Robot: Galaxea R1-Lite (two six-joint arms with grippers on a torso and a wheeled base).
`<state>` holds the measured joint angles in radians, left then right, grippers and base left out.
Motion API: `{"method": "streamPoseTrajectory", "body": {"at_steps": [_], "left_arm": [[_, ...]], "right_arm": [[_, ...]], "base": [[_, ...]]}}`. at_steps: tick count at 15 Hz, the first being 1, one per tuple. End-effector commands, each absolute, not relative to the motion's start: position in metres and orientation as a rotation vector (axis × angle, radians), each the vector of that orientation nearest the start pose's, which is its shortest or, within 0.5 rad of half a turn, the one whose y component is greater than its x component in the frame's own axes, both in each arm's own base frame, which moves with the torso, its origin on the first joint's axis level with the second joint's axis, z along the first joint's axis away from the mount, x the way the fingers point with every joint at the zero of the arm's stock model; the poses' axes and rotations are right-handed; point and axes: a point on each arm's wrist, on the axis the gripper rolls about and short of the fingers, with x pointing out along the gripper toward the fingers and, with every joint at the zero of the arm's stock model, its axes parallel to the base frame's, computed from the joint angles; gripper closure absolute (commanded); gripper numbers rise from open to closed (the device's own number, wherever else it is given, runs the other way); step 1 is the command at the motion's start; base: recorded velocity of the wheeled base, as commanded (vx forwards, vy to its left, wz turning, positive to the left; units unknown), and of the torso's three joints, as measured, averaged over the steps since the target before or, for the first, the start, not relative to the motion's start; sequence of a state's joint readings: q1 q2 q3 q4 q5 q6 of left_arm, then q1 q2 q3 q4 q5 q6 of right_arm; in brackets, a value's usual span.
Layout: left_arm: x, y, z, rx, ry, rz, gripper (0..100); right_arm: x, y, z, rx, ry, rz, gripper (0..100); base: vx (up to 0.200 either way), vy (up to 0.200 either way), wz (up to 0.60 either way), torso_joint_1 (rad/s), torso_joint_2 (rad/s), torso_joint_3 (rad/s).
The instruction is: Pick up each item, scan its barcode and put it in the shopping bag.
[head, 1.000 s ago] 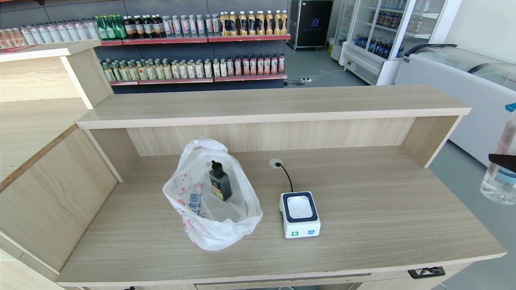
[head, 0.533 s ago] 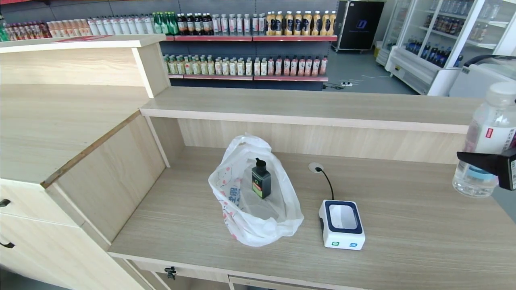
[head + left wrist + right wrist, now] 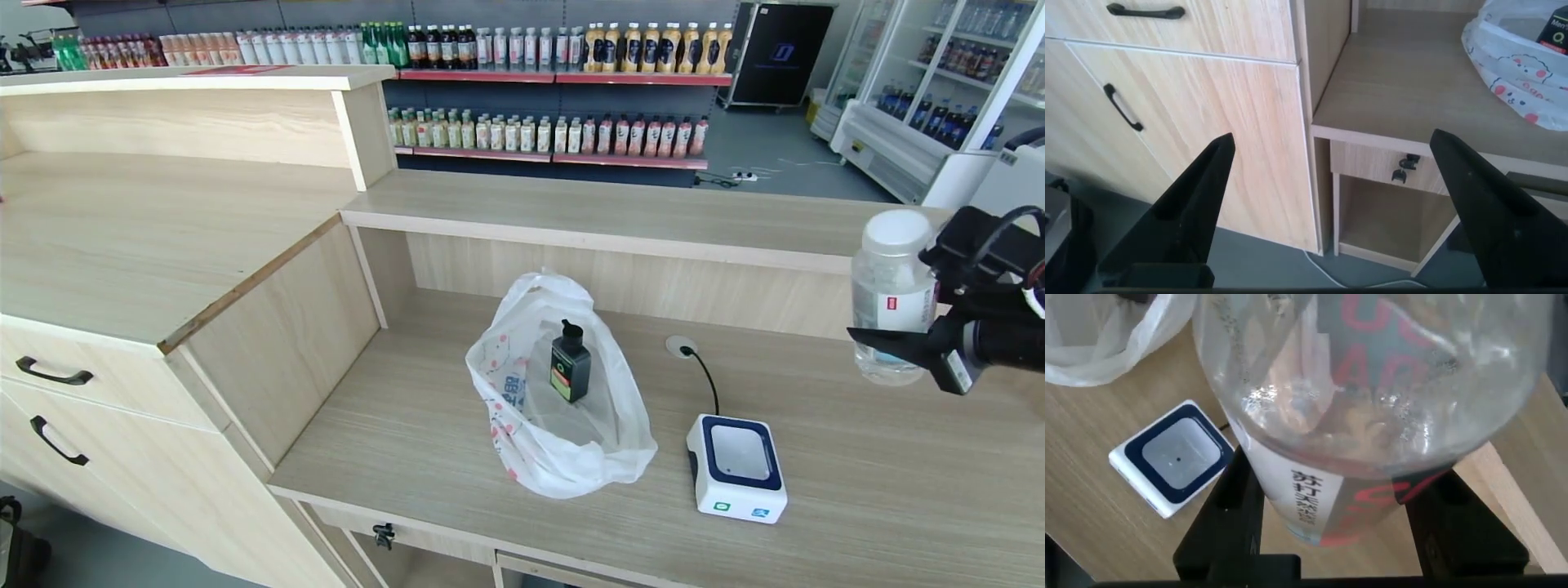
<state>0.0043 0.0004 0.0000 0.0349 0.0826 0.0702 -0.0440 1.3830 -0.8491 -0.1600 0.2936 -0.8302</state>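
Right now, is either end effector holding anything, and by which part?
The right end effector grips the water bottle around its lower body, bottle upright. The left end effector is open, holding nothing.

The bench (image 3: 882, 490) was pale wood with streaked grain. The shopping bag (image 3: 510, 408) was translucent white, printed in pink-red and blue. The small bottle (image 3: 569, 363) was black with a green-and-red label. The scanner (image 3: 737, 461) was white, its grey window framed dark blue, with 1 green and 1 blue badge. The water bottle (image 3: 891, 298) was clear, white-capped, its label white and red. The left tool (image 3: 1327, 216) and right tool (image 3: 894, 343) were black.
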Motion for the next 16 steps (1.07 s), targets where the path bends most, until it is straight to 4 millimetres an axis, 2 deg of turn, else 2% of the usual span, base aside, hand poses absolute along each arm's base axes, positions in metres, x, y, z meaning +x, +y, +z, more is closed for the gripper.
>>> {"method": "streamPoseTrajectory", "body": {"at_steps": [1,8,13,16], "left_arm": [[-0.023,0.002,0.072,0.072,0.038,0.086,0],[-0.023,0.002,0.072,0.072,0.038,0.086,0],[-0.023,0.002,0.072,0.072,0.038,0.086,0],[-0.023,0.002,0.072,0.072,0.038,0.086,0]], "right_arm": [[0.244,-0.003,0.216,-0.783,0.262,0.476,100],[0.265,-0.009,0.190,-0.872,0.086,0.830,100],[0.271,-0.026,0.178,-1.034,-0.032,0.903,100],[0.272,-0.030,0.168,-1.046,-0.054,0.963,100]], "base": [[0.000,0.000,0.00,0.000,0.00,0.000],[0.000,0.000,0.00,0.000,0.00,0.000],[0.000,0.000,0.00,0.000,0.00,0.000],[0.000,0.000,0.00,0.000,0.00,0.000]]}}
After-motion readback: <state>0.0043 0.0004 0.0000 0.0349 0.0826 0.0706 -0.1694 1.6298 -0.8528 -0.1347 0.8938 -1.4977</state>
